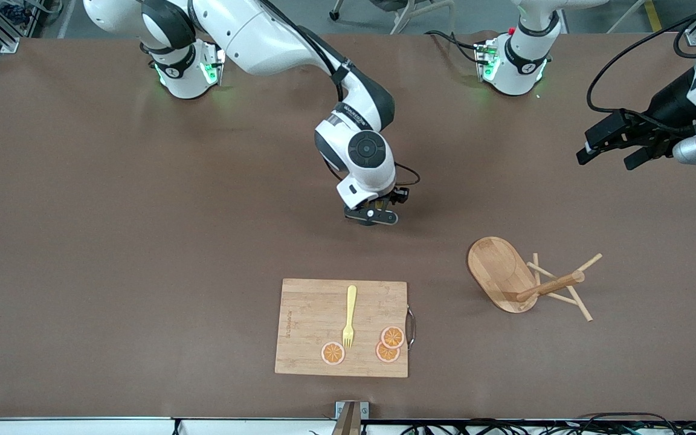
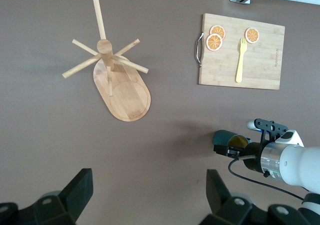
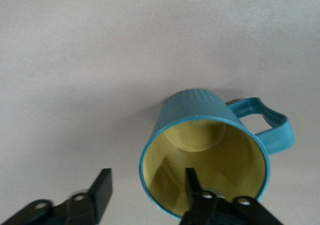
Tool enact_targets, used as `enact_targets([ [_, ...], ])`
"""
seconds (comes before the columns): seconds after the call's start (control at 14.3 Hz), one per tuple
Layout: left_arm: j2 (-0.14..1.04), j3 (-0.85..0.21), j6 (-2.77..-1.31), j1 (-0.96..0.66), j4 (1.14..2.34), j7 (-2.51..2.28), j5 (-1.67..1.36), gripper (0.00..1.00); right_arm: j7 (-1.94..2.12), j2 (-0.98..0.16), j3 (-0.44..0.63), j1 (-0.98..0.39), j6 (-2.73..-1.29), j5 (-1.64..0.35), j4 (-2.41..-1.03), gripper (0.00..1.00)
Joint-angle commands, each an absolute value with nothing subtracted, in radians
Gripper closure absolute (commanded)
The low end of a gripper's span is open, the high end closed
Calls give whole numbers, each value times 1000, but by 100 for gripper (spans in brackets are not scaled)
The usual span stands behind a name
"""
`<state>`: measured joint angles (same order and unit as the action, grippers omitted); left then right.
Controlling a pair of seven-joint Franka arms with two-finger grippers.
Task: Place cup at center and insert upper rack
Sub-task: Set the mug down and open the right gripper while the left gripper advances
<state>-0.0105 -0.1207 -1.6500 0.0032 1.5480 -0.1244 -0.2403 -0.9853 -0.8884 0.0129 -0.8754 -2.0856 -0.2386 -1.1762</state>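
Bare table round upper rack [image 1: 508, 279]; cutting board [image 1: 342, 327] well apart, cup [image 3: 207, 150] near centre.

- The brown table [image 1: 142, 241] carried everything – one plain matte surface.
- A bamboo cutting board [image 1: 312, 314] lay flat near the front camera's edge, a metal handle on its side toward the left arm's end.
- The upper rack [image 1: 508, 275] stood upright toward the left arm's end of the table, its oval base flat and its pegs clear of the surface.
- The cup [image 3: 210, 150] stood upright near the table's middle – farther from the front camera than the board, its yellow inside showing.
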Motion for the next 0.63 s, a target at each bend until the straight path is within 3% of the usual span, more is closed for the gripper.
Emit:
enact_targets([
  [0.0, -8, -124, -1652, 3, 1552, -137, -253, 0, -999, -839, 12, -862, -1989, -255, -1149, 0],
  [0.21, -3, -127, -1651, 0, 1554, -138, -256, 0, -993, -778, 12, -774, -1776, -256, -1045, 0],
  [0.56, -5, -188, -1646, -3, 1568, -192, -255, 0, -872, -606, 24, -528, -1554, -241, -1045, 0],
])
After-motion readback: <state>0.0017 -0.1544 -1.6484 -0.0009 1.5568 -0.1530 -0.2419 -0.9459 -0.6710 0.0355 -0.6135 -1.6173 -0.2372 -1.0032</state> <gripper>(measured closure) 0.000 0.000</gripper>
